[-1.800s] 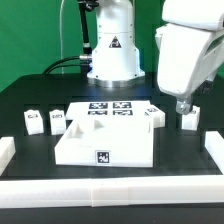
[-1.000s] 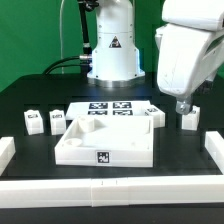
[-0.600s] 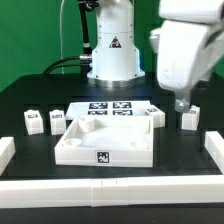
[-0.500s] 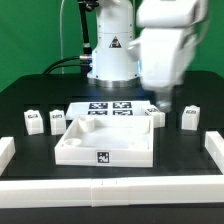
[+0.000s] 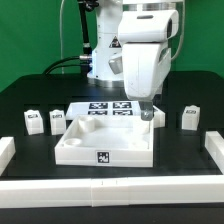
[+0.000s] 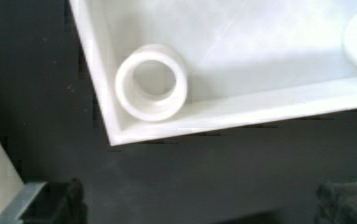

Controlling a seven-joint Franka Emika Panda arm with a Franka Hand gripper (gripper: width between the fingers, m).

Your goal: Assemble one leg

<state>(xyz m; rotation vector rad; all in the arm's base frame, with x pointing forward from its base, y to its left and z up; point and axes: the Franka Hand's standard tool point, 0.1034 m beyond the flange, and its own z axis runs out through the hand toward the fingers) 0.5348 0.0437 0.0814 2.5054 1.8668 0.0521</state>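
Observation:
Small white tagged legs stand on the black table: two at the exterior view's left [image 5: 34, 121] [image 5: 57, 121] and one at the right [image 5: 190, 118]. The large white tray [image 5: 70, 148] lies in the middle. My gripper [image 5: 148, 114] hangs by the tray's right edge, near its front corner, open and empty. In the wrist view the gripper [image 6: 196, 205] shows its two dark fingers [image 6: 50, 200] wide apart with only black table between them. A tray corner [image 6: 246, 110] with a round socket [image 6: 154, 82] lies beyond them. No leg shows in the wrist view.
The marker board [image 5: 110, 108] lies behind the tray, in front of the arm's base [image 5: 112, 60]. Low white rails border the table at the exterior view's left [image 5: 5, 150], right [image 5: 214, 148] and front [image 5: 110, 190].
The arm has swung from the exterior view's right, near the right leg, leftward to the tray's right edge, near its front corner. The legs and tray have not moved.

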